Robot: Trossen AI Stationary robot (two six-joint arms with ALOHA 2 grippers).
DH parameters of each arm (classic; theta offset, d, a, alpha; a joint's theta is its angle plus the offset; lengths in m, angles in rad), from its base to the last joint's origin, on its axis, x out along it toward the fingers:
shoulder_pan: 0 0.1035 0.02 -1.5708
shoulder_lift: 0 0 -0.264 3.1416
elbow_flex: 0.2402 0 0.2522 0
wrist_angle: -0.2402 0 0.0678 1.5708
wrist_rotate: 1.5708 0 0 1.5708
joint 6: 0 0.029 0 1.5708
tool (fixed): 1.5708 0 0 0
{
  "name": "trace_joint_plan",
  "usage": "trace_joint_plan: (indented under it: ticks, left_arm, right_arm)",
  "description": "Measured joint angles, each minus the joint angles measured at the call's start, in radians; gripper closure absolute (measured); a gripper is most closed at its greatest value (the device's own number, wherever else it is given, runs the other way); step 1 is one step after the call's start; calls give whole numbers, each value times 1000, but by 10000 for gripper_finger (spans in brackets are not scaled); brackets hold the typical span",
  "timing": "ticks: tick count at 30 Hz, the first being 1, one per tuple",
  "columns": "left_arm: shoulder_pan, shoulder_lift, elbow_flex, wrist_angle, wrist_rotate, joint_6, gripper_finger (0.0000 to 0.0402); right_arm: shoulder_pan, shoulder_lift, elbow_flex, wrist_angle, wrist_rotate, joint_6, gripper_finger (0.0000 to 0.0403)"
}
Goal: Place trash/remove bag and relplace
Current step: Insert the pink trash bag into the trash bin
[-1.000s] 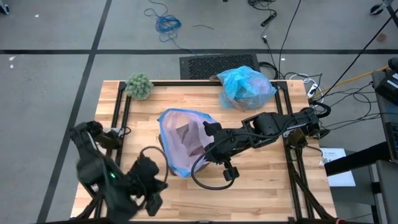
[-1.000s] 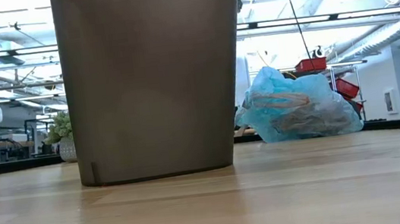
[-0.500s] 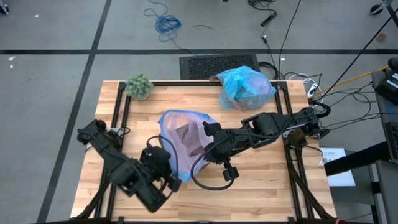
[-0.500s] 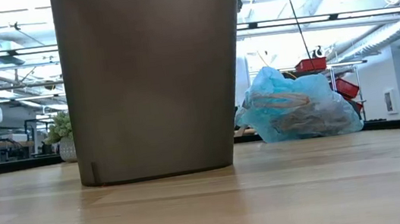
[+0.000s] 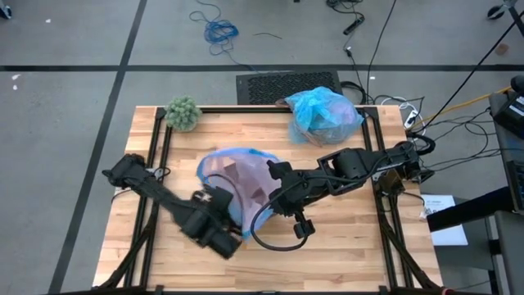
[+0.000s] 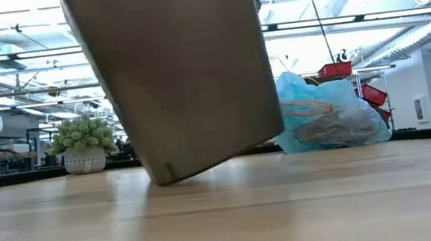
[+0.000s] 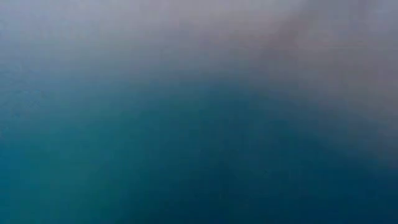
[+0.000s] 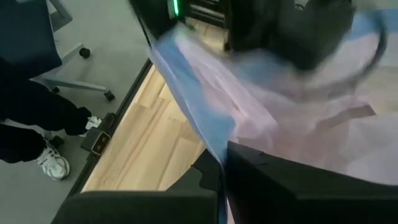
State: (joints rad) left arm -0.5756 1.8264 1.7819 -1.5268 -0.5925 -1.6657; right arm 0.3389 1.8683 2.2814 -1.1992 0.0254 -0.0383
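Bin tips on the table, the right gripper at its pink liner.

Nearest, the brown bin [image 6: 185,75] leans tilted, lined with a pink bag [image 5: 237,176]. The right gripper [image 5: 274,176] pinches its blue rim and the left gripper is low against the bin, jaws closed. Farther back sits the blue bag [image 5: 323,115], filled with brown trash [image 6: 322,120].

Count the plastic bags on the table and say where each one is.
2. A tied light-blue bag sits at the table's far right edge. A pink bag with a blue rim lines the tilted brown bin mid-table, between both arms. Others may be hidden.
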Motion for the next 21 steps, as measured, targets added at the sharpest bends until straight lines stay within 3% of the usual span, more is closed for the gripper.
trace_joint_plan:
  ticks: [5,14,21]
  left_arm:
    - [32,-7,14,142,4,113,402]
    - [65,-32,66,150,-89,192,402]
    - [122,-20,30,264,-40,285,402]
  right_arm:
    - [0,0,0,0,0,-5,403]
    - [-6,-16,0,-4,4,-8,403]
    - [-13,-17,0,-8,4,-24,403]
